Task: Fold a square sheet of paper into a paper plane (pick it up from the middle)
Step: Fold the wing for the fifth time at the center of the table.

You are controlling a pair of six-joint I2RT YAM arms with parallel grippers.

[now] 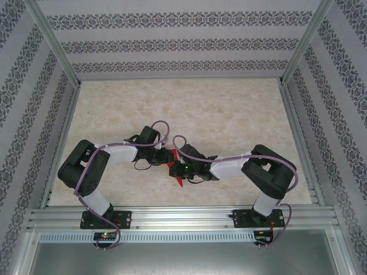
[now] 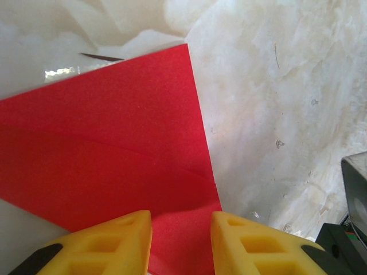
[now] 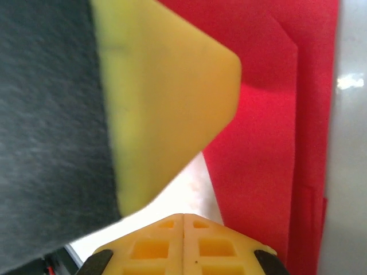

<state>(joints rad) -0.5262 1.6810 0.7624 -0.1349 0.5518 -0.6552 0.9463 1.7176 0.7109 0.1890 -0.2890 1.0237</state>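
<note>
The red sheet of paper (image 1: 173, 171) lies folded in layers between both grippers near the table's front middle. In the left wrist view the sheet (image 2: 109, 154) shows creases and an overlapping flap. My left gripper (image 2: 181, 220) stands over its near edge, its yellow fingers (image 2: 123, 240) apart, with paper showing in the gap below. My right gripper (image 3: 183, 216) is shut, fingertips together with nothing seen between them, over the white surface just left of the paper (image 3: 269, 149). The left gripper's finger (image 3: 166, 97) looms close in front. Whether this is the paper plane I cannot tell.
The marbled beige tabletop (image 1: 229, 120) stretches behind the arms. Aluminium rails (image 1: 183, 217) run along the near edge and sides, with patterned walls around. A black part of the right arm (image 2: 356, 189) sits close at the left wrist view's right edge.
</note>
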